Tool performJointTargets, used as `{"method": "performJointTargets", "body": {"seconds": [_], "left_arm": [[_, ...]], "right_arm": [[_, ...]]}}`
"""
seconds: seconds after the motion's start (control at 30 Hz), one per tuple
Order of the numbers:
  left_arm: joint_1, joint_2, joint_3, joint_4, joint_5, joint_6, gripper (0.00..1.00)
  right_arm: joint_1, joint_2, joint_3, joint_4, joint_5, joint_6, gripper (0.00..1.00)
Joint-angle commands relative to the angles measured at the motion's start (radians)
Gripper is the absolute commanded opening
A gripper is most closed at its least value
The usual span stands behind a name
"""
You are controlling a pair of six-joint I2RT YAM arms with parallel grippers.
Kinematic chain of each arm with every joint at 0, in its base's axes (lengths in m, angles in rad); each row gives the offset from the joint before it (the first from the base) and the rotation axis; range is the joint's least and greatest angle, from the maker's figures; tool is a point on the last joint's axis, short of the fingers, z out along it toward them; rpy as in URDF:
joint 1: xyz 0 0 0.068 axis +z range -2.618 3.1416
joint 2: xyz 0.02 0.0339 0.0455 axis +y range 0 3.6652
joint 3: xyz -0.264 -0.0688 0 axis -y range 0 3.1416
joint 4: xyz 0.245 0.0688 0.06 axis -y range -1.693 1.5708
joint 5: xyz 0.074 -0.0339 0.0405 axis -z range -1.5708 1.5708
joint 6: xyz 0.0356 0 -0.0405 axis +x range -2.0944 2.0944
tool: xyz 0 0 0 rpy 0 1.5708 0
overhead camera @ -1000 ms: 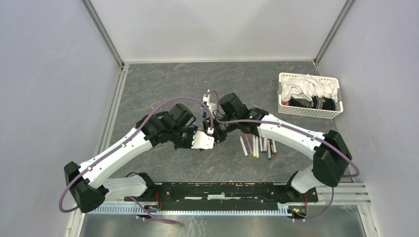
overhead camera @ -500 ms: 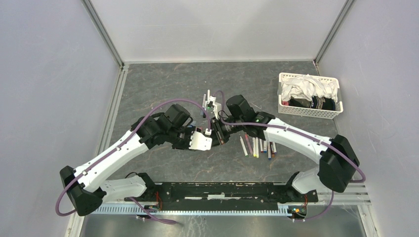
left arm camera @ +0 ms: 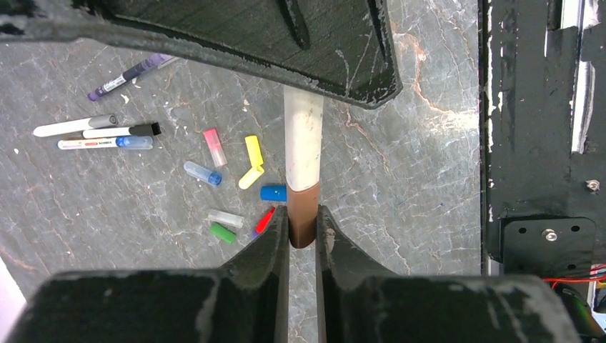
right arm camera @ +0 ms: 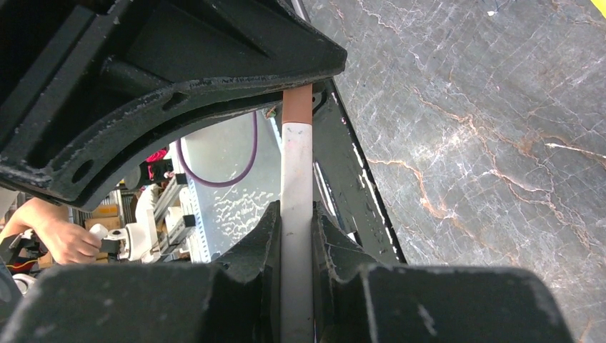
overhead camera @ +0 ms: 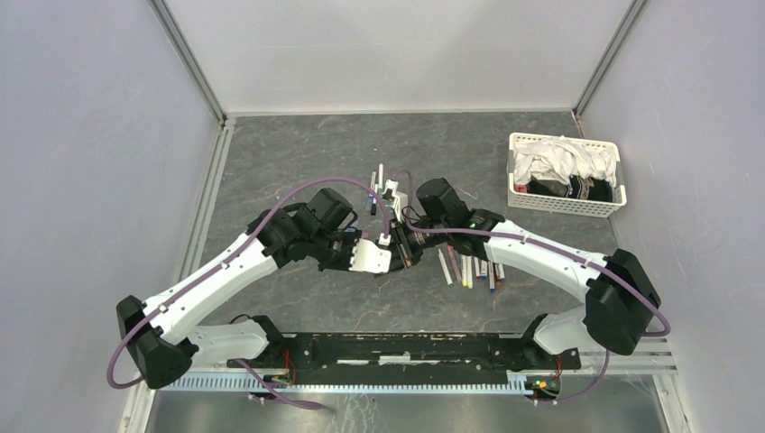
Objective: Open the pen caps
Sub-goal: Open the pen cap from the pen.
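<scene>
Pen [left arm camera: 304, 143] aloft over counter [left arm camera: 414, 143], spanned between both pincers: left pincer [left arm camera: 303, 232] clenched on its brown cap [left arm camera: 302, 211], right pincer [right arm camera: 295, 221] clenched on white barrel [right arm camera: 296, 164], cap flush against barrel end. Loose caps [left arm camera: 253, 150] scattered on counter beneath, several pens [left arm camera: 100, 132] lying beyond them; another row of pens [overhead camera: 469, 268] beside right arm [overhead camera: 541, 257].

Grey marbled tabletop [overhead camera: 298, 153] — pale walls [overhead camera: 90, 135]

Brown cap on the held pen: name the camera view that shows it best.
Left wrist. There the brown cap sits centred and sharp, pinched in the left gripper and joined to the white barrel. Right wrist shows only a short brown strip beyond the barrel. Top external is too far off to make it out.
</scene>
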State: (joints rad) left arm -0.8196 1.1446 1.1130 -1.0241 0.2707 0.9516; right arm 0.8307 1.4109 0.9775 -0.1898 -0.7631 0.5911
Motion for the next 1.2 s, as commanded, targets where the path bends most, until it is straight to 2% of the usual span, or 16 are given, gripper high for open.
{"method": "performJointTargets", "body": {"seconds": [0.0, 0.03, 0.07, 0.3, 0.4, 0.47, 0.5, 0.53, 0.6, 0.67, 0.7, 0.93, 1.07, 1.17], "left_arm": [[-0.006, 0.022, 0.042, 0.003, 0.074, 0.002, 0.26], [-0.006, 0.021, 0.039, 0.002, 0.071, 0.002, 0.31], [-0.005, 0.019, 0.034, 0.002, 0.068, 0.005, 0.32], [-0.006, 0.019, 0.018, 0.001, 0.069, 0.009, 0.33], [-0.006, 0.027, 0.023, -0.015, 0.072, 0.028, 0.04], [-0.006, 0.029, 0.022, -0.021, 0.062, 0.04, 0.02], [-0.006, 0.027, 0.02, -0.022, 0.051, 0.045, 0.02], [-0.006, 0.026, 0.017, -0.022, 0.041, 0.05, 0.02], [-0.006, 0.023, 0.014, -0.023, 0.035, 0.061, 0.02], [-0.006, 0.025, 0.023, -0.027, 0.038, 0.063, 0.02], [-0.005, 0.03, 0.03, -0.029, 0.041, 0.063, 0.02], [-0.006, 0.038, 0.045, -0.043, 0.042, 0.065, 0.02], [-0.007, 0.039, 0.046, -0.049, 0.043, 0.069, 0.02], [-0.007, 0.04, 0.051, -0.051, 0.039, 0.073, 0.02]], "right_arm": [[-0.002, -0.021, 0.011, 0.183, -0.02, 0.03, 0.0], [-0.002, -0.021, 0.012, 0.183, -0.021, 0.03, 0.0], [-0.001, -0.021, 0.013, 0.183, -0.022, 0.03, 0.0], [-0.001, -0.034, -0.015, 0.209, -0.027, 0.03, 0.0], [-0.001, -0.036, -0.024, 0.206, -0.023, 0.023, 0.0], [-0.002, -0.034, -0.021, 0.179, -0.015, 0.001, 0.0], [-0.002, -0.031, -0.017, 0.147, -0.009, -0.014, 0.07], [-0.003, -0.028, -0.015, 0.137, -0.004, -0.018, 0.25], [0.0, -0.016, -0.014, 0.171, -0.004, 0.006, 0.42], [0.005, 0.008, -0.005, 0.218, 0.001, 0.032, 0.51], [0.01, 0.025, 0.005, 0.231, -0.001, 0.038, 0.52], [0.023, 0.083, -0.011, 0.359, -0.025, 0.112, 0.46], [0.025, 0.104, -0.005, 0.401, -0.039, 0.136, 0.34], [0.025, 0.122, 0.002, 0.43, -0.055, 0.157, 0.16]]}}
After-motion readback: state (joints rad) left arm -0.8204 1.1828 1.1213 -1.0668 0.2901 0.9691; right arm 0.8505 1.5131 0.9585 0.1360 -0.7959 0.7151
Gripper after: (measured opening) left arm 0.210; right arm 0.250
